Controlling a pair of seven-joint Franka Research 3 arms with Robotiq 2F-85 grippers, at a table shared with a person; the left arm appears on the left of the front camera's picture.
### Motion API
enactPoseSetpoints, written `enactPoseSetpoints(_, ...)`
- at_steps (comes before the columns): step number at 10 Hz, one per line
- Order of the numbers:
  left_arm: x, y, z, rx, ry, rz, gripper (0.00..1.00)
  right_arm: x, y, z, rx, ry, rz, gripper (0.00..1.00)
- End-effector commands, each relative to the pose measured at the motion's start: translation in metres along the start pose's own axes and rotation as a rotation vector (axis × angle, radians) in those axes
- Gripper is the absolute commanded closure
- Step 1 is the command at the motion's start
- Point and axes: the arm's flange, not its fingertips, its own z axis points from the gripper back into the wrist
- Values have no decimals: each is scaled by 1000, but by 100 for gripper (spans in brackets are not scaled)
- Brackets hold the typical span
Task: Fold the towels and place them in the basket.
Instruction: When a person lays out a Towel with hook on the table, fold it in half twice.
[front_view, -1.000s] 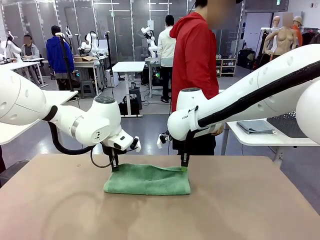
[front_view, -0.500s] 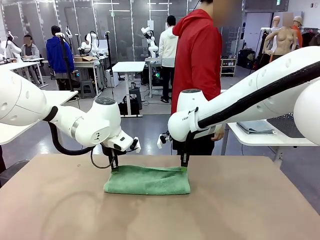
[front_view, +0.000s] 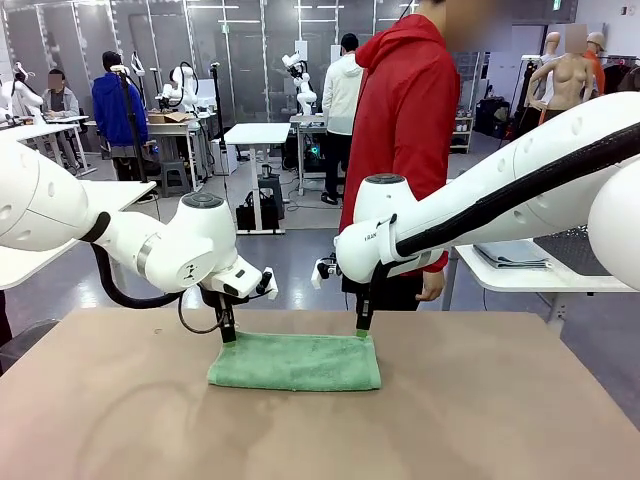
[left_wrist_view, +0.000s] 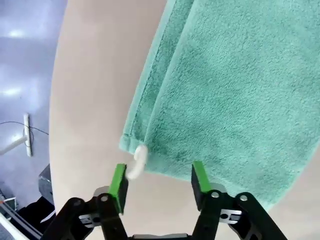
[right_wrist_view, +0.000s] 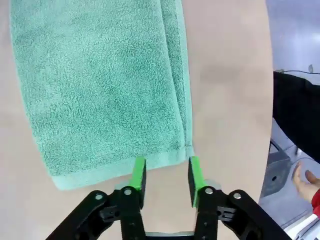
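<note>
Compared with one second ago, both hands are set slightly higher over the towel's (front_view: 295, 362) far edge, and the right hand (front_view: 360, 326) is displaced a little toward the robot's left. The green pad tip seen earlier against the towel's far right corner is now raised off it. The towel itself is unchanged: it lies folded in a flat rectangle at the middle of the bench (front_view: 480, 420). The person (front_view: 405, 120) at the far side is shifted slightly toward the robot's right.

The left hand (front_view: 227, 335) is opened wide, and nothing is gripped. In the left wrist view, the towel's corner, with a small white tag (left_wrist_view: 138, 161), is seen between the pads (left_wrist_view: 119, 184). Contact with the cloth cannot be confirmed.

The right hand is opened to a narrower gap, and nothing is gripped. In the right wrist view, the towel's folded corner lies just beyond the pads (right_wrist_view: 138, 172).

A second towel (front_view: 510, 253), grey-blue and folded, lies on a white side table (front_view: 540, 280) beyond the bench, to the robot's right.
</note>
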Motion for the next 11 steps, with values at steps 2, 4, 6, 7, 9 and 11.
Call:
enactPoseSetpoints(2,-44,0,34,-17,-30,-141,6,-22,23,31,51,-26,5,14)
enactPoseSetpoints(4,-83,-4,74,-38,-26,-206,6,-50,62,86,210,-20,-84,14)
enactPoseSetpoints(6,-116,-8,113,-111,-103,-280,6,-65,100,128,237,-85,-184,14)
enactPoseSetpoints(7,-130,-13,128,-178,-171,-337,6,-75,127,146,290,-158,-283,14)
enactPoseSetpoints(9,-150,-9,135,-232,-297,-345,6,-98,145,159,364,-272,-472,14)
enactPoseSetpoints(11,-163,0,125,-276,-475,-362,6,-131,125,148,465,-453,-791,14)
